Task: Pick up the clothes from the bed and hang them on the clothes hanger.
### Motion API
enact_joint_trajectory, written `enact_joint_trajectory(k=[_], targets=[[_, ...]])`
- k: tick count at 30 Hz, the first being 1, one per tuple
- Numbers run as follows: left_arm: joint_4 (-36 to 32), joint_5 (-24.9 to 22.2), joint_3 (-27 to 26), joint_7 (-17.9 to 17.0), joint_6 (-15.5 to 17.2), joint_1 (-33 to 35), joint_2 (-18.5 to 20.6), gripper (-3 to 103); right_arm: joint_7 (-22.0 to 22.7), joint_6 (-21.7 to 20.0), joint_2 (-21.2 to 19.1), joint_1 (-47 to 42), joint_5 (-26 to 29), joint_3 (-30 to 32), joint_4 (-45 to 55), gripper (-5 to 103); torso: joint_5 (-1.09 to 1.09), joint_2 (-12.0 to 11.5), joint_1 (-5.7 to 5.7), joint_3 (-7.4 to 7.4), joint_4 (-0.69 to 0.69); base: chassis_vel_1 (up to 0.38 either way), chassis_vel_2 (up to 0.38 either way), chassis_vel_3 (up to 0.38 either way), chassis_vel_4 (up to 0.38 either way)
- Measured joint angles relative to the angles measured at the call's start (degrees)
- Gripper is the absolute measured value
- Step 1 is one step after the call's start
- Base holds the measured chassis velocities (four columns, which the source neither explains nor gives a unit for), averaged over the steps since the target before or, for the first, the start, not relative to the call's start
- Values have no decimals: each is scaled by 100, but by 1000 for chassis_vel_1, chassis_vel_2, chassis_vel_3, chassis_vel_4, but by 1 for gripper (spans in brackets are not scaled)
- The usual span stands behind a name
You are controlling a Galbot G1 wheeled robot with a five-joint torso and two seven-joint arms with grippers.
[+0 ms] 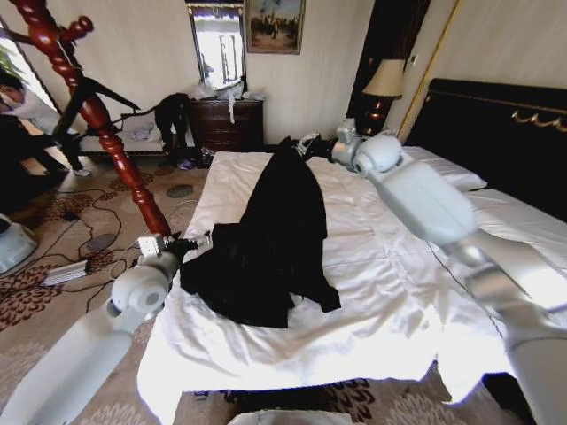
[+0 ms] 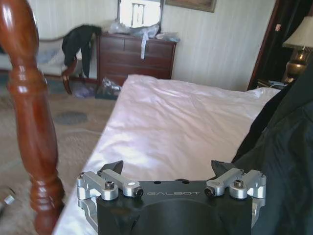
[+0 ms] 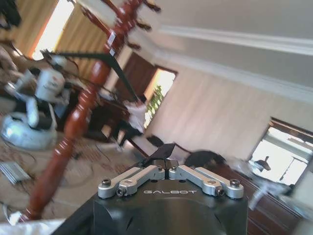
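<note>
Now our left gripper hovers lower left, fingers spread wide and empty, beside the clothes mid-frame on the bed; our right gripper, pinched closed on the clothes' top end, reaches upper centre.

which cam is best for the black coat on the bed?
Head view: the clothes show whole, far end lifted off the bed, the left gripper open beside them. Left wrist view catches one dark edge. Right wrist view faces the clothes hanger.

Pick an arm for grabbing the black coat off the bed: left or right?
Left, probably. Its pincer is open, low at the clothes' near edge on the bed. The right pincer is shut, holding up the far end.
</note>
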Motion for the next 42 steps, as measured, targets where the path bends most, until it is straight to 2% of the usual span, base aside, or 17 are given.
enact_joint_trajectory(k=[4, 5, 8, 9, 12, 14, 18, 23, 29, 33, 36, 42], targets=[[223, -256, 40, 17, -27, -95, -287, 100, 14, 81, -68, -49, 106, -73, 207, 0, 1, 0, -1, 0, -6, 0, 0, 0, 0], [399, -470, 48, 21, -33, -221, -472, 100, 13, 124, -75, -75, 124, -141, 296, 0, 2, 0, -1, 0, -11, 0, 0, 0, 0], [1163, -1105, 37, 107, 45, -725, -948, 100, -17, 169, 41, -101, 119, -274, 345, 0, 3, -1, 1, 1, -9, 0, 0, 0, 0], [1163, -1105, 37, 107, 45, -725, -948, 100, -17, 169, 41, -101, 119, -274, 345, 0, 3, -1, 1, 1, -9, 0, 0, 0, 0], [1956, -1371, -17, 140, 166, -1171, -1388, 100, -61, 188, 226, -61, 103, -377, 280, 0, 0, 0, 1, 2, -3, 0, 0, 0, 0], [2160, -1390, -47, 133, 207, -1289, -1516, 100, -82, 189, 240, -44, 100, -394, 277, 0, 0, 0, 1, 2, -4, 0, 0, 0, 0], [2718, -1398, -266, 8, 537, -1464, -1891, 100, -168, 193, 157, 5, 109, -430, 326, 0, 2, 0, 1, 2, -11, 0, 0, 0, 0], [2849, -1602, -607, -203, 850, -1401, -2195, 100, -227, 195, -22, 7, 154, -432, 474, 0, 2, 0, 1, 1, -6, 0, 0, 0, 0], [2981, -1660, -928, -222, 932, -1382, -2432, 100, -319, 202, -130, 28, 163, -432, 602, 0, 3, -1, 1, 1, -10, 0, 0, 0, 0], [3292, -1523, -977, 37, 976, -1487, -2461, 100, -345, 211, -137, 63, 179, -453, 664, 0, 1, 0, 1, 1, -6, 0, 0, 0, 0], [3772, -1293, -868, 401, 1038, -1746, -2436, 100, -346, 212, -118, 104, 211, -509, 736, 0, 2, -1, 1, 1, -9, 0, 0, 0, 0], [4234, -1112, -696, 726, 1086, -1948, -2451, 100, -342, 201, -103, 190, 271, -582, 843, 0, 1, 0, 1, 1, -6, 0, 0, 0, 0]])
